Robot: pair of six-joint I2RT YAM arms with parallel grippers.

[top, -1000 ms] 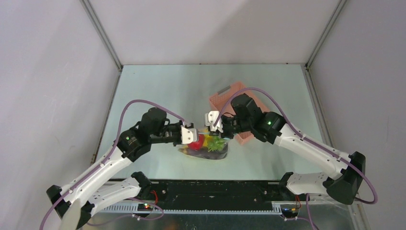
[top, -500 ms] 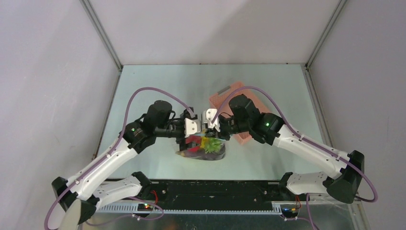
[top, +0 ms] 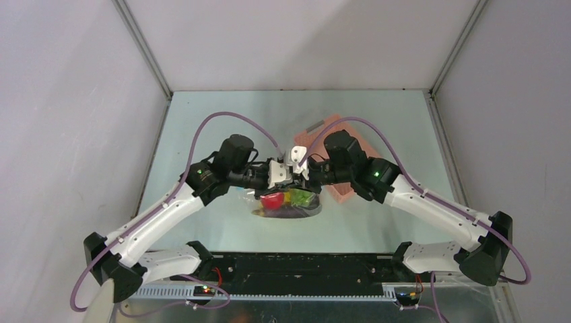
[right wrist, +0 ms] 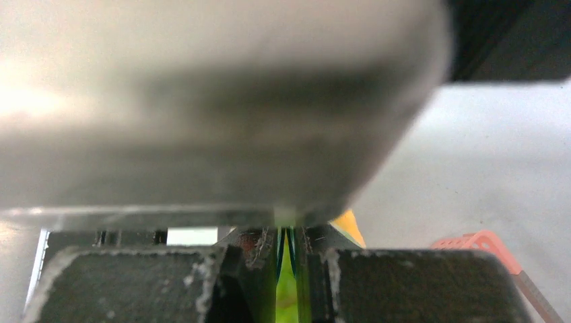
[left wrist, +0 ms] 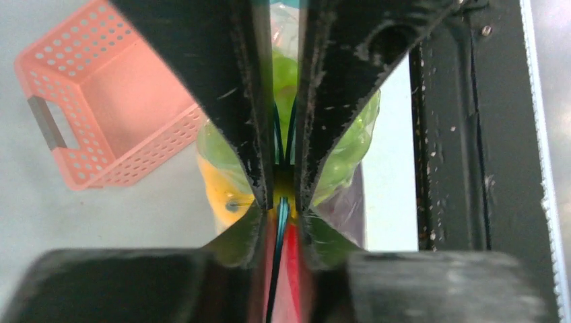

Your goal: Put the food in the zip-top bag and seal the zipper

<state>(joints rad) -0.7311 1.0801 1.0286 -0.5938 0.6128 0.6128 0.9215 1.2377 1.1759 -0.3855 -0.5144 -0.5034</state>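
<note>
One zip-top bag (top: 291,210) of food (top: 273,200) is held beneath two pincers, with one pink basket (left wrist: 128,168) beside them. Its zipper (left wrist: 278,242) is clamped by the left pincer (left wrist: 285,190) and the right pincer (right wrist: 288,243), both nearly closed.

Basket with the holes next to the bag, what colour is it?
The basket is salmon pink; it shows best in the left wrist view.

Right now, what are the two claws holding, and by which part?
Both the left claw and the right claw pinch the zip-top bag by its zipper, the teal mouth strip.
</note>
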